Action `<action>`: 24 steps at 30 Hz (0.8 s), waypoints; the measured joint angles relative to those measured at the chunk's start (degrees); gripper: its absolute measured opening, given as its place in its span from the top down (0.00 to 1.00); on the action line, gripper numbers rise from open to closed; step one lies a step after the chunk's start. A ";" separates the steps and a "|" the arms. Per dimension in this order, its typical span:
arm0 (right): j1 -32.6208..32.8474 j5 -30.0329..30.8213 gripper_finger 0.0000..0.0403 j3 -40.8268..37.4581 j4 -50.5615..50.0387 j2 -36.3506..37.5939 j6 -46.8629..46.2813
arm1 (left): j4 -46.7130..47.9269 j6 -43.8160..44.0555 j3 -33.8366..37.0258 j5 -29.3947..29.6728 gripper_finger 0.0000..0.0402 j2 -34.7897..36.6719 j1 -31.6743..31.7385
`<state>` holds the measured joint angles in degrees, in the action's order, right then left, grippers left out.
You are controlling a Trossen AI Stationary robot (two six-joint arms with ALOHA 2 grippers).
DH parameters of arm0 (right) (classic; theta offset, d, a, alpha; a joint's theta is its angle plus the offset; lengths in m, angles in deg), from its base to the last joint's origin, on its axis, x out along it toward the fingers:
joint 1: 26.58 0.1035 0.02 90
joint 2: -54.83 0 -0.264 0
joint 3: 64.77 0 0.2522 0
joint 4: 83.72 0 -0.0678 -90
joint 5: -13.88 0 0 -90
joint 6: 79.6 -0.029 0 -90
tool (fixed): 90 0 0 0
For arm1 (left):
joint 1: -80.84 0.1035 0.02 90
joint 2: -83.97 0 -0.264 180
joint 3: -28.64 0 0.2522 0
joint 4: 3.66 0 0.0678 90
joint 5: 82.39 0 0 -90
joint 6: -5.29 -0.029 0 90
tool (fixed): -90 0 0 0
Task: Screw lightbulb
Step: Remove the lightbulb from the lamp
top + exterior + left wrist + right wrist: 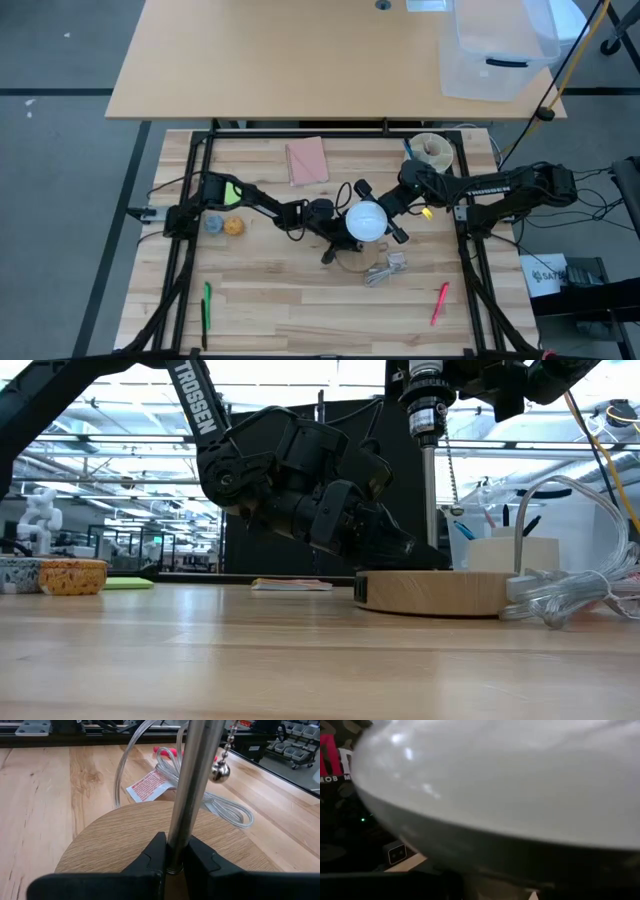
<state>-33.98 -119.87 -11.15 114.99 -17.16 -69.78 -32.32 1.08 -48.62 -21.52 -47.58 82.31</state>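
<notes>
Bulb: you'll find the lightbulb (366, 221) just right of table ctr in the high view, white dome up, on top of the lamp's metal rod (190, 795). In the right wrist view the dome fills nearly the whole pic.
Right gripper (378, 216): reaches in from 3 o'clock, fingers either side of the dome, at about 11 and 5 o'clock of it. Jaws spread round the bulb; can't tell if they actually press on it.
Left gripper (172, 862): comes from 9 o'clock, low at the lamp. Jaws pinching the rod just above the round wooden base (115, 837).
Cord: clear cable (220, 805) w/ a white tag lies on the table (280, 290) beside the base, at approx 5 o'clock of the bulb in the high view.
Pull chain: ball end (220, 771) hangs beside the rod.
</notes>
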 joint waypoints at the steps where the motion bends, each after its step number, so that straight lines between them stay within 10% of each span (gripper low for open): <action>1: 0.00 0.05 0.58 0.01 -0.11 0.00 0.07 | 0.00 -0.01 0.00 0.03 0.90 0.00 0.00; 24: 0.14 1.18 0.58 0.02 -6.28 3.27 0.05 | -0.11 0.45 -0.02 1.17 0.90 0.00 -0.04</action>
<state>-33.84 -118.69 -11.13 108.72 -13.89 -69.73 -32.43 1.52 -48.64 -20.35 -47.58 82.27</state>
